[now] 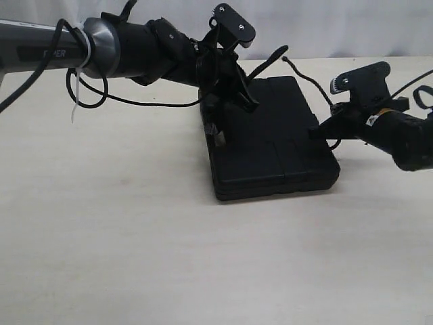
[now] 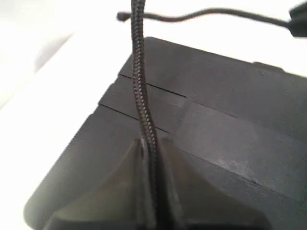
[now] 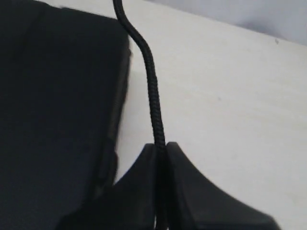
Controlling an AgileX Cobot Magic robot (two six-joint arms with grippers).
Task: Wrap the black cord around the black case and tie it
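Note:
The black case [image 1: 270, 139] lies flat on the pale table, with its lid [image 2: 230, 124] filling the left wrist view and its side [image 3: 53, 96] in the right wrist view. My left gripper [image 1: 250, 103] hovers over the case's far left part, shut on the black cord [image 2: 141, 91], which runs out from between its fingers. My right gripper [image 1: 314, 133] is at the case's right edge, shut on another stretch of the black cord [image 3: 152, 96]. The cord's two ends stick up in the air between the two grippers, with a gap between them.
A smooth black cable [image 1: 88, 91] loops under the left arm, held by a white zip tie [image 1: 80, 47]. A small metal latch [image 1: 218, 135] sits on the case's left side. Bare pale table [image 1: 135, 237] spreads to the front and left.

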